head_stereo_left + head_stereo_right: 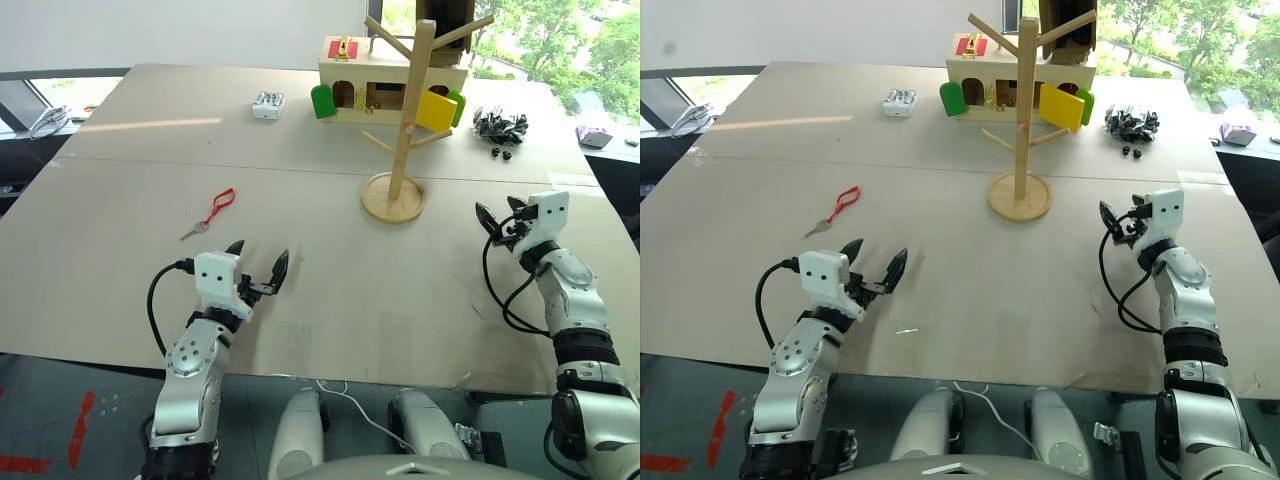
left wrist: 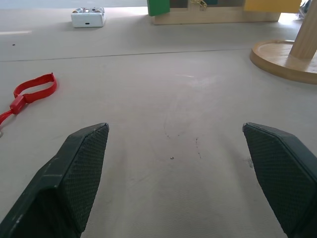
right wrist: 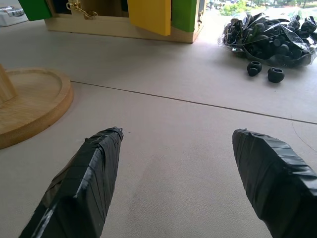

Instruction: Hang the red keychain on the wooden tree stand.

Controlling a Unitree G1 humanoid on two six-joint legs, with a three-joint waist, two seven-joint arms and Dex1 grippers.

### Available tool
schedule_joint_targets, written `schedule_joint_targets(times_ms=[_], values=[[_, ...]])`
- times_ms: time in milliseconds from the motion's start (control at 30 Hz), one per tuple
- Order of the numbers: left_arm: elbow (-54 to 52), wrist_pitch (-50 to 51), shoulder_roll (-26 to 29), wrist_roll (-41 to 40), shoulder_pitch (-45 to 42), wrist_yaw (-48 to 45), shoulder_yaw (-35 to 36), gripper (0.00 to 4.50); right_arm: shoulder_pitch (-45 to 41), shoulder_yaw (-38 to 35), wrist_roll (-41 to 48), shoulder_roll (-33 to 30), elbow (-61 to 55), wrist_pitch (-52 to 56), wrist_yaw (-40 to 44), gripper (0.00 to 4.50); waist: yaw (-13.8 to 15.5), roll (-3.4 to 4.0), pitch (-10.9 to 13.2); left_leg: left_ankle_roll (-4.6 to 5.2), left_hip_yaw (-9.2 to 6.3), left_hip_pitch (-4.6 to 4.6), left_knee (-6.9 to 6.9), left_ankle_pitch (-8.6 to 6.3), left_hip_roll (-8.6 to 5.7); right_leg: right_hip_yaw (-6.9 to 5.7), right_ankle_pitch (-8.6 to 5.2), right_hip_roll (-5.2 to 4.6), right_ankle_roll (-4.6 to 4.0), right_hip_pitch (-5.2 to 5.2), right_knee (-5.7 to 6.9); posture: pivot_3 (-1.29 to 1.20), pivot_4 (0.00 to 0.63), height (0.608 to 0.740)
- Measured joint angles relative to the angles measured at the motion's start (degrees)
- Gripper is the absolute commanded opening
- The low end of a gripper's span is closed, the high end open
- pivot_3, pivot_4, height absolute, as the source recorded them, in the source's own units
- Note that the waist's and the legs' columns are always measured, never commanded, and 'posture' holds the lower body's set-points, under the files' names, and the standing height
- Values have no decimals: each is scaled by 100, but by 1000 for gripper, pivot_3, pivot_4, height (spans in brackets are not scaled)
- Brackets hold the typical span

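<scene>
Left gripper jaws spread wide, empty, low over the bench; right gripper jaws also apart, empty. Red keychain lies flat beyond the left gripper, well apart from the wooden tree stand.

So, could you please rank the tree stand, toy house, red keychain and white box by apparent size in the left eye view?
1. tree stand and toy house: too alike to rank; the house sits farther back.
2. red keychain
3. white box, farther away, so unsure.
</scene>
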Motion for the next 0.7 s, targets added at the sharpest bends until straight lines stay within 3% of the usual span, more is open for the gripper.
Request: schedule_joint_targets(times_ms=[300,400,533,700], values=[[0,78,-28,3,-13,8,-1,4477,143,-12,179,-7,-186,21,310,3811,2,0,0,0,0,-1,0,0,0,0,0,0,0,0,0,0,150,735],[3,146,-70,35,-90,92,-21,4477,718,116,743,-204,-1038,180,1427,3811,33,0,0,0,-3,-4,-1,0,0,-2,0,0,1,0,-2,0,150,735],[63,363,-83,138,-364,376,36,4477,1803,556,1508,-1116,-2871,799,3241,3811,94,3,2,2,-6,-3,4,-2,0,-4,1,0,2,5,-12,0,150,735],[343,687,-83,226,-934,786,135,4477,1945,598,1454,-1519,-3186,734,3833,3811,57,-3,-1,3,-10,2,12,-1,0,-5,0,6,2,10,-10,0,150,735]])
